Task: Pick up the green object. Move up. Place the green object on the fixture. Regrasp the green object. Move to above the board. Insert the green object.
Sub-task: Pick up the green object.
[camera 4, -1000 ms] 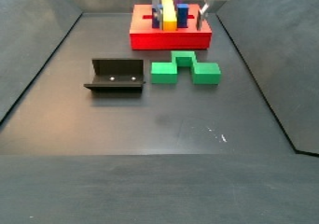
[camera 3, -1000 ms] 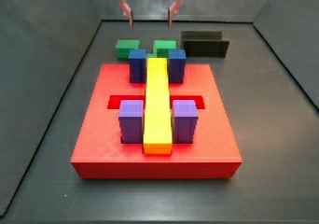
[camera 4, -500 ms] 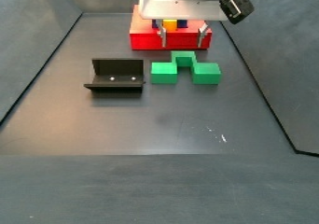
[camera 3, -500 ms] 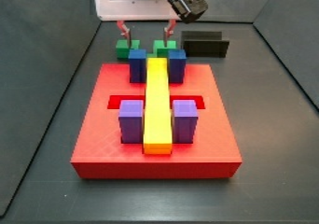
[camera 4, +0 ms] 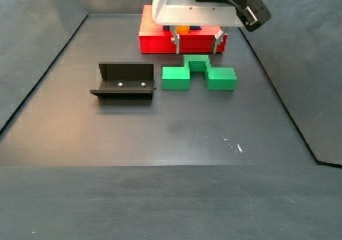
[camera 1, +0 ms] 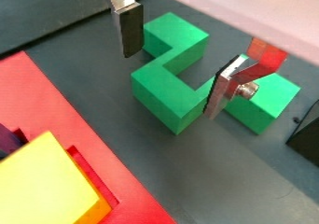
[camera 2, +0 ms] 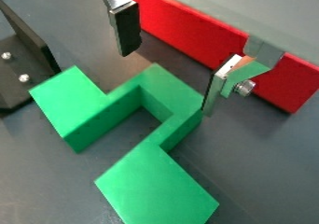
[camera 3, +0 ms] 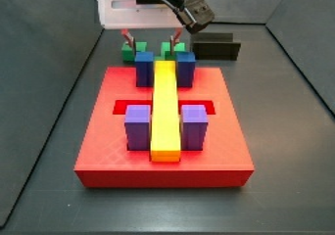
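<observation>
The green object [camera 4: 198, 75] lies on the dark floor just off the board's edge, beside the fixture [camera 4: 123, 81]. In both wrist views it fills the middle [camera 1: 169, 78] [camera 2: 125, 116]. My gripper [camera 1: 177, 60] is open and empty, low over the piece, one finger [camera 1: 129, 30] on each side of its middle part, not touching it. It also shows in the other wrist view [camera 2: 170, 62] and in both side views [camera 3: 148, 43] [camera 4: 197, 44]. The board [camera 3: 164, 146] bears a yellow bar [camera 3: 165, 112], blue blocks and purple blocks.
The fixture [camera 3: 216, 46] stands just beside the green object; it also shows in a wrist view [camera 2: 25, 64]. The board's red edge [camera 2: 225, 50] lies close behind the fingers. Dark sloping walls enclose the floor [camera 4: 174, 134].
My gripper has come down from high above the board's far end to just over the green object, still open. The green object, board and fixture have not moved.
</observation>
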Tool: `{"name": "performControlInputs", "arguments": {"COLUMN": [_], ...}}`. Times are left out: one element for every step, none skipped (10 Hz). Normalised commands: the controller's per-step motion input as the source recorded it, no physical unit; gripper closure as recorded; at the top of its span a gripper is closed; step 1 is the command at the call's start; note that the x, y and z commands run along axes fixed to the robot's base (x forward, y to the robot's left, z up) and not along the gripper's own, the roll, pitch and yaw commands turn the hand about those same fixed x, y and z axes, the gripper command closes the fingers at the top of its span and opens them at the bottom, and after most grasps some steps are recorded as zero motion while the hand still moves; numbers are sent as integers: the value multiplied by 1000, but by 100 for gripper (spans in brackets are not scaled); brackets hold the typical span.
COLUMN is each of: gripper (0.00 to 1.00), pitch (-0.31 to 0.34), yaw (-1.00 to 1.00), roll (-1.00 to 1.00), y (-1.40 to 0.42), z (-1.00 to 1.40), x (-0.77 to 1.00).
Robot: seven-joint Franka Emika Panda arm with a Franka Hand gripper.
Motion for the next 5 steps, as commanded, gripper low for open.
{"name": "performControlInputs", "arguments": {"gripper": [0, 0, 0, 0, 0], "pitch": [-197, -189, -177, -170, -163], "yaw": [0, 0, 0, 0, 0], "roll": [-83, -107, -119, -127, -119], "y": [0, 0, 0, 0, 0], "z": [-317, -269, -240, -209, -206], "x": [0, 0, 0, 0, 0]}}
